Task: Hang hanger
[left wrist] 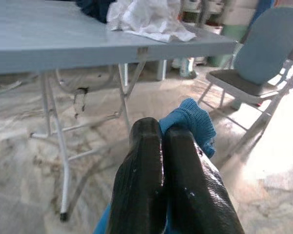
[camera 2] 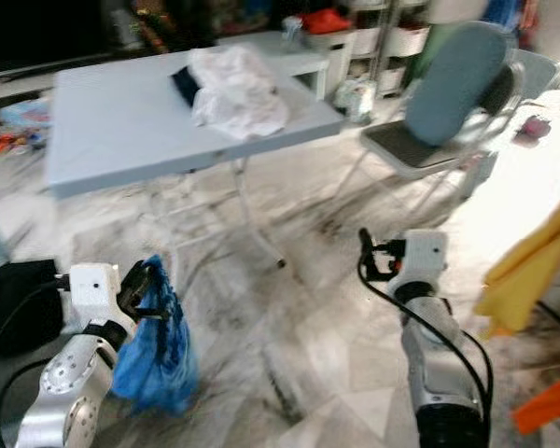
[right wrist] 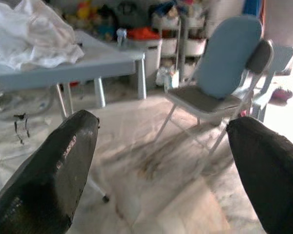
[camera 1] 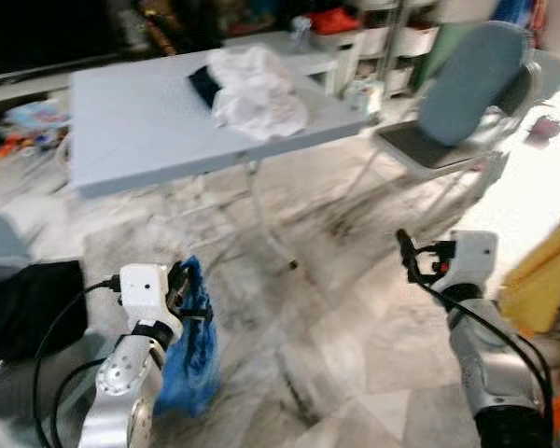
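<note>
My left gripper [camera 1: 192,297] is low at the left, shut on a blue garment [camera 1: 190,353] that hangs from it toward the floor. In the left wrist view the two black fingers [left wrist: 146,161] are pressed together, with a fold of the blue knit fabric [left wrist: 191,122] bunched at their tips. My right gripper [camera 1: 413,254] is held up at the right over the marble floor, open and holding nothing; its fingers [right wrist: 63,161] stand far apart in the right wrist view. I cannot make out a hanger in the blurred views.
A grey folding table [camera 1: 131,121] stands ahead with a white cloth pile [camera 1: 257,93] and a dark item [camera 1: 202,84] on it. A blue folding chair [camera 1: 467,103] is at the right. Yellow fabric [camera 1: 546,280] hangs at the far right, black cloth [camera 1: 28,308] lies at the left.
</note>
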You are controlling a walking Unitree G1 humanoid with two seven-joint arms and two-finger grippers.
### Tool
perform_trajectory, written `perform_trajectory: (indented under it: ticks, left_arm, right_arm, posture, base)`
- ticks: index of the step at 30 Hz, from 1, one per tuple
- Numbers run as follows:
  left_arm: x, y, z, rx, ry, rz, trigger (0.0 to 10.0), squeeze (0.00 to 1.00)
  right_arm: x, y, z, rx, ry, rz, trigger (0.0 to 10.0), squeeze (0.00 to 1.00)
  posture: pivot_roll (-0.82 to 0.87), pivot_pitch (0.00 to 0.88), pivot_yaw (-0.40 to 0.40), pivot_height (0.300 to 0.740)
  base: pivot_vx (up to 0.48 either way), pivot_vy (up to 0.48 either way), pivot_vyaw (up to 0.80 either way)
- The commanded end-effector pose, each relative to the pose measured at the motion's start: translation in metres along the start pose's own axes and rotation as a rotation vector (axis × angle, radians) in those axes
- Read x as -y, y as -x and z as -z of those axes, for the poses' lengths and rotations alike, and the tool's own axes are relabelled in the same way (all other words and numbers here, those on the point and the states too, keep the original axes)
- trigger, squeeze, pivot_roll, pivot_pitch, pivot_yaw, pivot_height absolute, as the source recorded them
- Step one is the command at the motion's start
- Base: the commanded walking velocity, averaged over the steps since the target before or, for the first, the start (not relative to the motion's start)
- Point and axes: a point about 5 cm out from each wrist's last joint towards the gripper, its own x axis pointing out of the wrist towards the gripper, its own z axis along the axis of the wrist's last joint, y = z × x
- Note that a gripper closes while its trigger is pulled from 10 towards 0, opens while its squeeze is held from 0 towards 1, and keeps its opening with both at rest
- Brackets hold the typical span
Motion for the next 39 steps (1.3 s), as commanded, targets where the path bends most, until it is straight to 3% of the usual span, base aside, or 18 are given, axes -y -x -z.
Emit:
perform_trajectory:
  ticks: [1,13,39]
  left_arm:
    - [0.0015,-0.0030,-0.0042,0.025,-0.008,0.010,10.0,0.00]
    - [0.0002,-0.0106,-0.0061,0.032,-0.010,0.013,10.0,0.00]
    - [0.0052,-0.0107,-0.0010,0.010,0.006,0.035,10.0,0.00]
  right_arm:
    - [0.0027,0.0020,-0.0009,-0.006,-0.002,0.015,10.0,0.00]
    - [-0.0052,0.0046,0.0031,-0.020,-0.005,0.015,10.0,0.00]
    - [-0.0031,0.0025,0.0021,-0.026,0.013,0.017,10.0,0.00]
  posture:
    - [-0.06,0.000,0.014,0.740]
    - [-0.08,0.000,0.022,0.740]
    - [-0.08,0.000,0.023,0.740]
  base:
    - [0.300,0.000,-0.80]
    - [0.298,0.104,-0.80]
    - [0.263,0.402,-0.80]
